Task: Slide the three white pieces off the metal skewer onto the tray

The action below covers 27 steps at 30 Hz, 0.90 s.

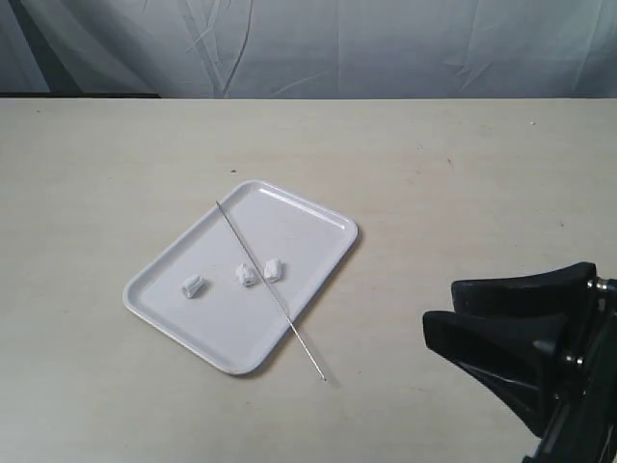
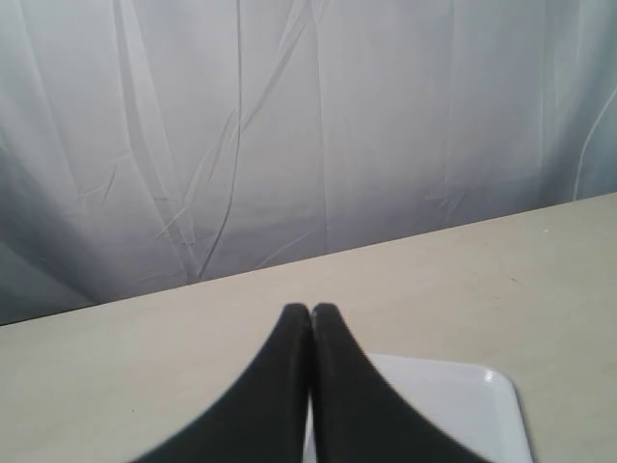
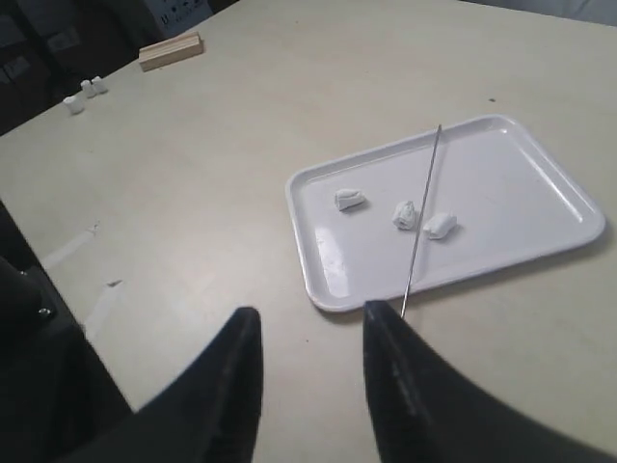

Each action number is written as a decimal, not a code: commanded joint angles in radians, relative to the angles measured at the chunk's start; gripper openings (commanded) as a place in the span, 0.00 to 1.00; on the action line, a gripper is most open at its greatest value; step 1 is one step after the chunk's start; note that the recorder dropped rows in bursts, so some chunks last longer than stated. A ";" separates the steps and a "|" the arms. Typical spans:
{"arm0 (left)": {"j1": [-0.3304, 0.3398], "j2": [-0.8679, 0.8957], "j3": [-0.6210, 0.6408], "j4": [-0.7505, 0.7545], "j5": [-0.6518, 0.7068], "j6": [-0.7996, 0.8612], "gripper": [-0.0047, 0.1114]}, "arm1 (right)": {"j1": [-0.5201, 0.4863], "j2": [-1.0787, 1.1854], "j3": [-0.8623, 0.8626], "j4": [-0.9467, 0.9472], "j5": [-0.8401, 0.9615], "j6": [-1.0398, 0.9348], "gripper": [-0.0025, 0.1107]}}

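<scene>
The white tray [image 1: 313,227] [image 3: 521,178] lies mid-table, and a corner of the tray [image 2: 453,405] shows in the left wrist view. Three white pieces lie loose on it: one piece [image 1: 193,285] [image 3: 350,200], a second piece [image 1: 247,275] [image 3: 405,214], a third piece [image 1: 273,269] [image 3: 439,226]. The metal skewer [image 1: 270,289] [image 3: 422,220] lies bare across the tray, one end sticking out over the table past the near rim. My right gripper [image 1: 439,313] [image 3: 307,318] is open and empty, off the tray at the lower right. My left gripper [image 2: 310,311] is shut, empty, unseen in the exterior view.
A pale curtain [image 1: 308,43] hangs behind the table's far edge. In the right wrist view a wooden block [image 3: 170,50] and small white items [image 3: 85,92] sit far off near the table's edge, with dark equipment beyond.
</scene>
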 commanded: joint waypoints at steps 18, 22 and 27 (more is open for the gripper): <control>0.001 -0.025 0.268 -1.020 0.254 1.002 0.04 | -1.180 -0.358 0.320 -0.167 -0.542 -0.092 0.32; 0.001 -0.025 0.305 -1.192 0.289 1.186 0.04 | -1.232 -0.358 0.390 -0.167 -0.539 -0.094 0.32; 0.001 -0.025 0.305 -1.343 0.372 1.358 0.04 | -1.232 -0.358 0.441 -0.173 -0.530 -0.094 0.32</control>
